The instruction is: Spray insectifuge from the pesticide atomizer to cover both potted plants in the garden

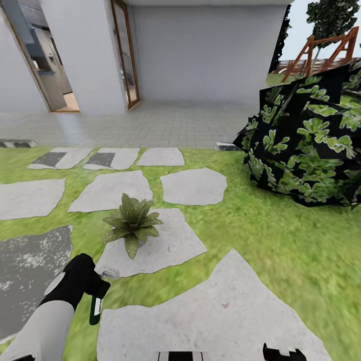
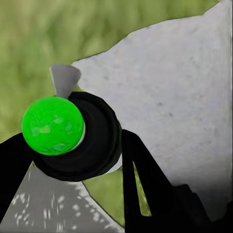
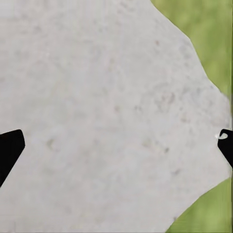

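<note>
The left pincer (image 1: 93, 293) clamps the pesticide atomizer (image 1: 96, 306), bottle hanging downward, nozzle toward the potted plant (image 1: 132, 224); right pincer (image 3: 116, 145) stands apart.

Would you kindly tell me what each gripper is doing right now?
Left gripper: shut on the pesticide atomizer.
Right gripper: open, fingers spread, holding nothing.

My head camera looks forward and down across the lawn (image 1: 281, 250) and stepping stones (image 1: 193, 185) toward a white house wall (image 1: 200, 50). Both wrist cameras point almost straight down, close to the ground; each shares a pale stone (image 2: 184, 97) (image 3: 107, 111) edged by grass with the head view.
</note>
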Available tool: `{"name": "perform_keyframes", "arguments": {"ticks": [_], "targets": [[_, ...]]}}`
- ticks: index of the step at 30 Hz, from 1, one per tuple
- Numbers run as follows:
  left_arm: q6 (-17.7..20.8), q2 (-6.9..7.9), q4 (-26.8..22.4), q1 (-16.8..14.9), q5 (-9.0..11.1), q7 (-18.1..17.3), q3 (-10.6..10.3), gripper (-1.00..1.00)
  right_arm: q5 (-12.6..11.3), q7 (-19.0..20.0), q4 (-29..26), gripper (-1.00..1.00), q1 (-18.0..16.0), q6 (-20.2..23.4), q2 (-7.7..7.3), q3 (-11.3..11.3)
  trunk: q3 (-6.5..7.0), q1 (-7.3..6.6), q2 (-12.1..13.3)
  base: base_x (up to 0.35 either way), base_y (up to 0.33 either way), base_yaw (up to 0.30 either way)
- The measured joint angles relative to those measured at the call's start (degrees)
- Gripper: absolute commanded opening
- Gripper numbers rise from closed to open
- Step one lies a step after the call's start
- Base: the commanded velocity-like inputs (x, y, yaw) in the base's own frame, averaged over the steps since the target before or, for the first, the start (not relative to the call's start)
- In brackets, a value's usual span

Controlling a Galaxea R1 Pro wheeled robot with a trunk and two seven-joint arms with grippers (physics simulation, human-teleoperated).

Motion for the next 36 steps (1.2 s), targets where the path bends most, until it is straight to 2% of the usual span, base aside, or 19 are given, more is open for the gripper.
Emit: {"name": "perform_keyframes", "arguments": {"ticks": [5, 10, 13, 16, 30, 36], "targets": [[0.0, -0.2, 0.0, 0.0, 0.0, 0.0, 0.0, -1.0, 0.0, 0.0, 0.0, 1.0, 0.0, 0.0, 0.0, 0.0, 0.0, -0.01, 0.0, 0.104, -0.309, 0.243], [0.0, -0.22, 0.1, 0.0, 0.1, 0.0, 0.0, -1.0, 0.0, 0.0, 0.0, 1.0, 0.0, 0.0, -0.27, 0.0, 0.0, -0.01, 0.0, 0.134, -0.309, 0.041], [0.0, -0.23, 0.1, 0.0, 1.4, 0.0, -0.1, -1.0, 0.1, 0.0, 0.1, 1.0, 0.0, 0.0, -0.42, 0.0, 0.0, -0.01, 0.0, 0.14, -0.309, 0.003], [-0.1, -0.23, 0.1, 0.0, 1.8, 0.0, -0.1, -1.0, 0.1, 0.0, 0.1, 1.0, 0.0, 0.1, -0.44, 0.0, 0.0, -0.01, 0.0, 0.14, -0.31, 0.0], [0.0, -0.14, 0.0, 0.0, 1.9, 0.0, -0.1, -1.0, 0.0, 0.0, 0.0, 1.0, 0.0, 0.0, -0.34, 0.0, 0.0, -0.02, 0.0, 0.177, -0.288, 0.005], [0.0, -0.13, 0.0, 0.0, 1.9, 0.0, -0.1, -1.0, 0.0, 0.0, 0.0, 1.0, 0.0, 0.0, -0.27, 0.0, 0.0, -0.01, 0.0, 0.206, -0.255, 0.214]]}}
